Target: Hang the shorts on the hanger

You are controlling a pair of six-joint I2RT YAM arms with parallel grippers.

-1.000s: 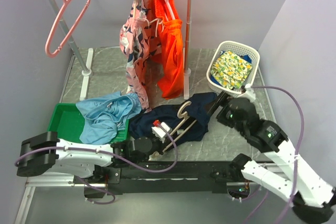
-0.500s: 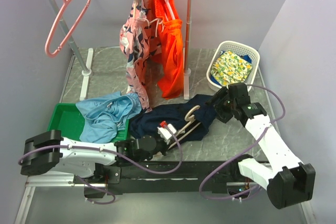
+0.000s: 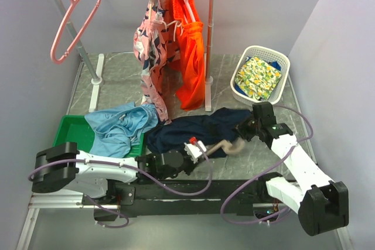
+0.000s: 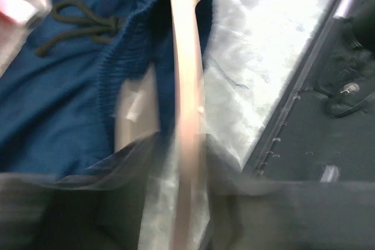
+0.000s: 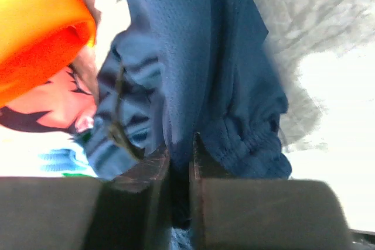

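Note:
The navy shorts (image 3: 187,130) lie crumpled on the marble table, in front of the rack. My right gripper (image 3: 245,128) is at their right edge. In the right wrist view its jaws (image 5: 180,150) are shut on a fold of the shorts (image 5: 222,57). The tan hanger (image 3: 225,146) lies at the front edge of the shorts, hook to the right. My left gripper (image 3: 196,146) is at its left end. In the blurred left wrist view the hanger bar (image 4: 186,86) runs between the parted fingers of the left gripper (image 4: 187,162), bare table to its right, over the shorts' waistband (image 4: 64,103).
A clothes rack at the back carries a pink hanger (image 3: 76,21), a patterned pink garment (image 3: 151,57) and orange shorts (image 3: 188,57). A white basket (image 3: 281,62) holds floral cloth at the right. Light blue shorts (image 3: 120,127) spill from a green tray (image 3: 70,133) at the left.
My right gripper came down onto the shorts' right edge and shut on the fabric. My left gripper opened around the hanger, which swung rightward and now lies flatter.

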